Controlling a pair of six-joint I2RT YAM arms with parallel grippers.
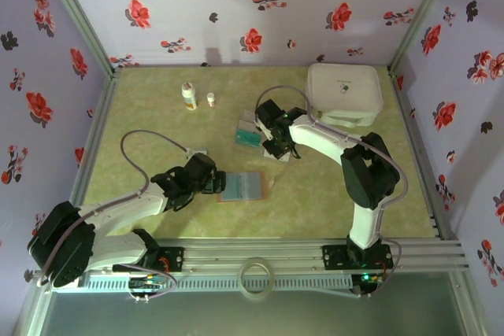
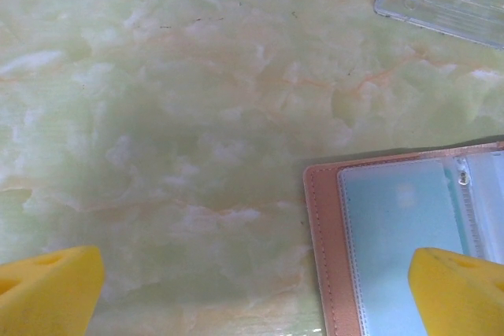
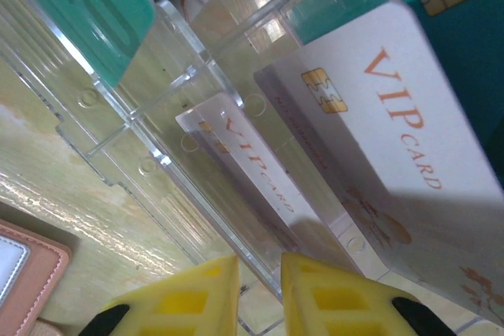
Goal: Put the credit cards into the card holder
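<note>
Pale green marbled tabletop (image 1: 157, 116) inside floral-papered walls. Found left gripper (image 2: 253, 295) low over bare marble, yellow fingertips (image 2: 47, 293) spread wide at the frame's bottom corners, nothing between them. Logged card holder (image 2: 323, 249) lying open just beside the right-hand fingertip, pinkish-brown border up, far half cut off by the frame edge. Made out sleeved teal card (image 2: 394, 226) through its clear pocket, print too faint to read. From above, same holder near table centre with left gripper at its left edge; contact not resolvable. Located right gripper (image 3: 260, 297) over clear tray (image 3: 150, 123), farther back on the table. Fingers (image 3: 193, 304) set close with a narrow gap. Noted upright silver card (image 3: 236, 159) on edge in a tray slot, near end running toward that gap and lost behind the fingertips. Cannot tell whether pinched or only bracketed. Noted larger silver card (image 3: 394, 131) leaning alongside, lower corner cropped. Also slotted teal card (image 3: 87, 13) and chip-bearing teal card (image 3: 472, 45), both cut by the frame. Elsewhere: white case (image 1: 344, 92) back right, two small bottles (image 1: 189, 96) back left, labels unreadable.
</note>
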